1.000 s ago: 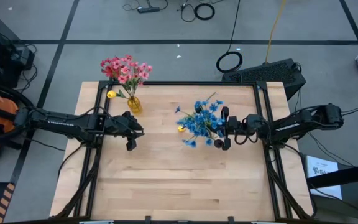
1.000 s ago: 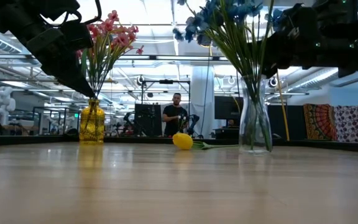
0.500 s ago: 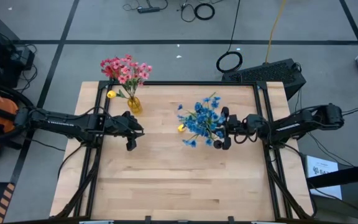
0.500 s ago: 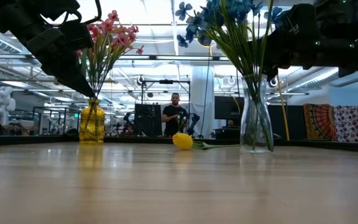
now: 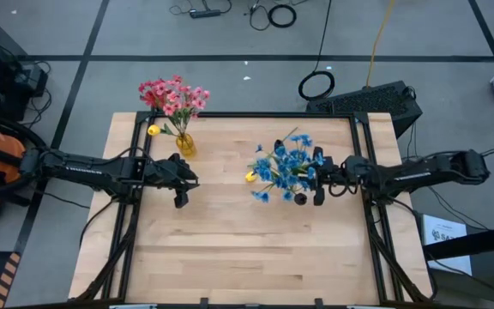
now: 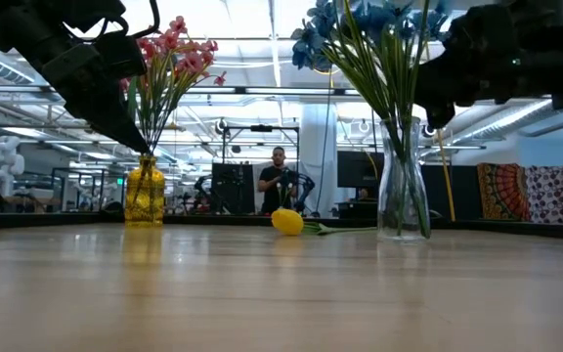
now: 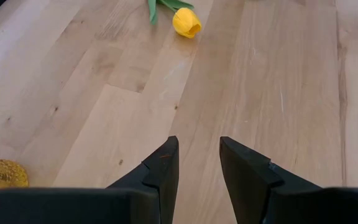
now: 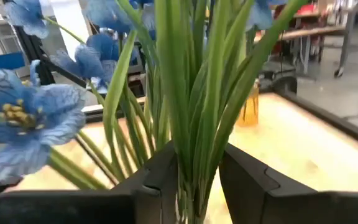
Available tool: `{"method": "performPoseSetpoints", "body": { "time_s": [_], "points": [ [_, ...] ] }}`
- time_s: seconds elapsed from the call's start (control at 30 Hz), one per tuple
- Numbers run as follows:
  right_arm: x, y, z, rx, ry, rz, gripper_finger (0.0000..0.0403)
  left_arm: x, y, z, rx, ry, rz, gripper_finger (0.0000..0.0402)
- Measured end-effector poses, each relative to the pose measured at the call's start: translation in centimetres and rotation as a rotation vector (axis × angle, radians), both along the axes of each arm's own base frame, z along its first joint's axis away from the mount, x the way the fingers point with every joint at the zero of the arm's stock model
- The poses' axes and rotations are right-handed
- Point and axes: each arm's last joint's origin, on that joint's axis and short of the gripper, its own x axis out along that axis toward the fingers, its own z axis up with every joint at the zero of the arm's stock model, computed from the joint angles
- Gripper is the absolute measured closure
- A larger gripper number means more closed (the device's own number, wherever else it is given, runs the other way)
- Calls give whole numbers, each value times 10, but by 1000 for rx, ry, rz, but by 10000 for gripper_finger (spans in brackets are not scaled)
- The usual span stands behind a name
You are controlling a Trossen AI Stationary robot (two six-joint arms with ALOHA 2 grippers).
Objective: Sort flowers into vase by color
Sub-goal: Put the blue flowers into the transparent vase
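Observation:
Blue flowers (image 5: 283, 163) stand in a clear glass vase (image 6: 402, 196) at the table's middle right. My right gripper (image 5: 314, 180) is part open around their green stems above the vase. Red and pink flowers (image 5: 172, 94) stand in a yellow vase (image 5: 185, 144) at the far left. A yellow bud (image 5: 250, 177) lies on the table just left of the clear vase, its stem pointing toward it. My left gripper (image 5: 187, 190) hovers open and empty near the yellow vase. My right gripper has the bundle of green stems (image 8: 194, 149) between its two fingers (image 8: 160, 177), above the vase's mouth. The fingers come level from the table's right side and lie across the upright stems. The stems' lower ends stand in the clear vase.
A second yellow bud (image 5: 153, 130) leans out to the left from the yellow vase. A black frame (image 5: 358, 137) runs along the table's edges. Bare wood spreads across the near half of the table (image 5: 247, 257). A person (image 6: 278, 181) stands far behind the table.
My right gripper has drawn back a little toward the table's right edge. The blue blooms and upper stems have swung to the right with it, while the clear vase has stayed in place.

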Motion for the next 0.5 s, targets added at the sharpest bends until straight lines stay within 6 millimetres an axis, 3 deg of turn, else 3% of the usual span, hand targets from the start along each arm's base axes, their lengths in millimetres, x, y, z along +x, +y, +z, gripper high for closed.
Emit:
{"method": "performPoseSetpoints", "body": {
  "time_s": [0.27, 0.5],
  "points": [
    [-8, 1, 6, 56, 32, 6, 298, 0, 0, 0, 4, 0, -3, 279],
    [0, 0, 27, 29, 296, 6, 298, 0, 0, 0, 6, 1, -6, 279]
  ]
}}
